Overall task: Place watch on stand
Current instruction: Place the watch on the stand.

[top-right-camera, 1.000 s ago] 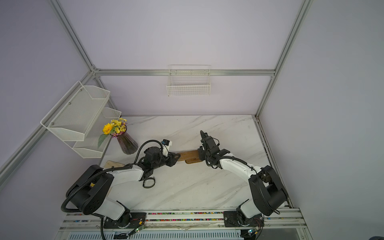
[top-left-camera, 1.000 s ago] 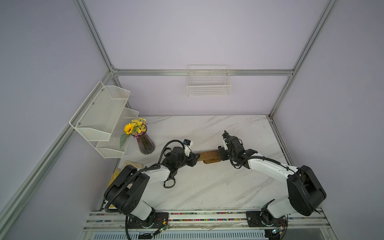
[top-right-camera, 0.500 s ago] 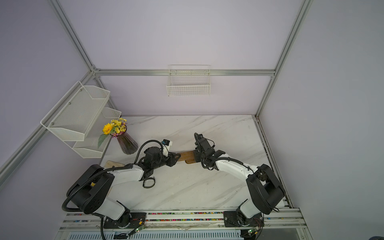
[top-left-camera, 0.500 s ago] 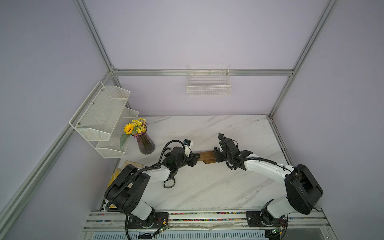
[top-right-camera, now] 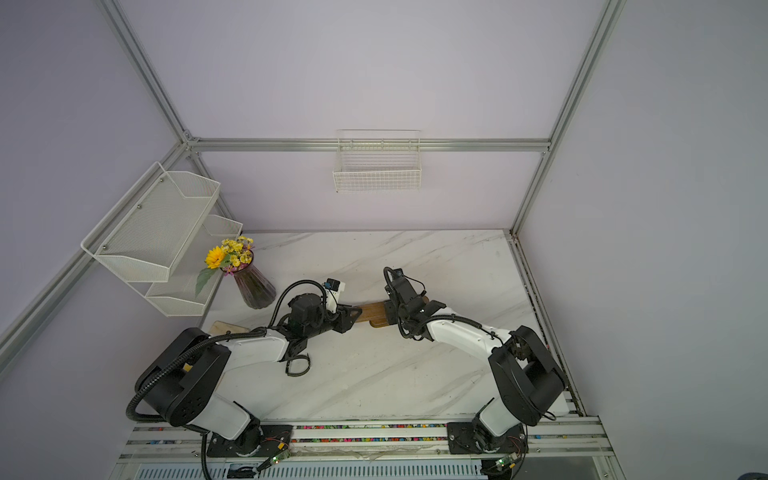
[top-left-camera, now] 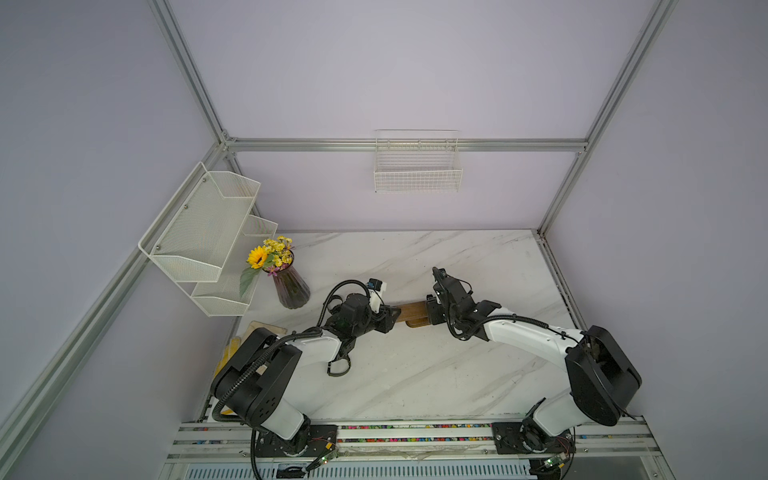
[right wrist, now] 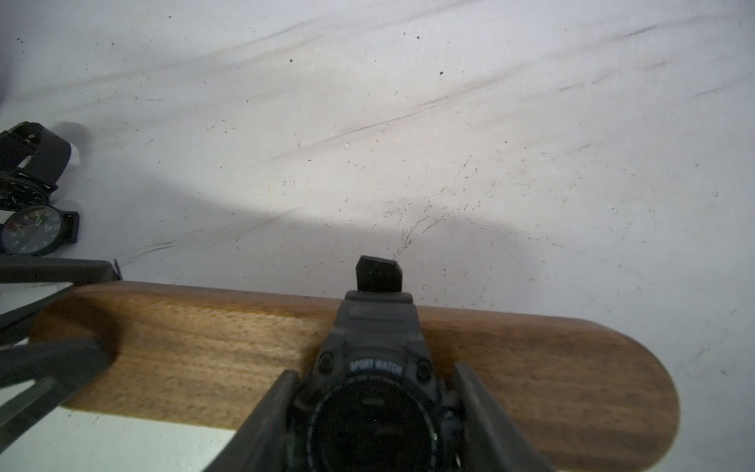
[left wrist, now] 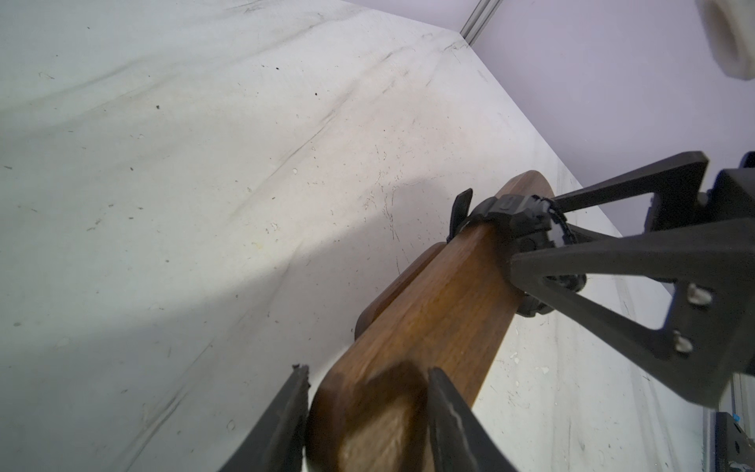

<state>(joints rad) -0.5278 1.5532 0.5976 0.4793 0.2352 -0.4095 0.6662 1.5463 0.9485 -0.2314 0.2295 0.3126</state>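
Observation:
The stand (top-left-camera: 411, 311) is a brown wooden bar on a small oval base, lying between the two arms in both top views (top-right-camera: 371, 312). My left gripper (left wrist: 367, 392) is shut on the bar's near rounded end (left wrist: 429, 310). A black sport watch (right wrist: 376, 367) sits on the bar near its middle. Its strap runs over the top and the strap tip sticks up behind. My right gripper (right wrist: 376, 408) is shut on the watch case. In the top views the right gripper (top-left-camera: 432, 311) hides the watch.
Two more dark watches (right wrist: 36, 231) lie on the marble table beyond the stand's left end. A purple vase of yellow flowers (top-left-camera: 291, 291) stands at the back left under white mesh shelves (top-left-camera: 208, 232). A wire basket (top-left-camera: 417, 166) hangs on the back wall.
The right gripper has slid a little leftward along the bar, toward its middle, with the watch in it. The left arm and the stand have not moved.

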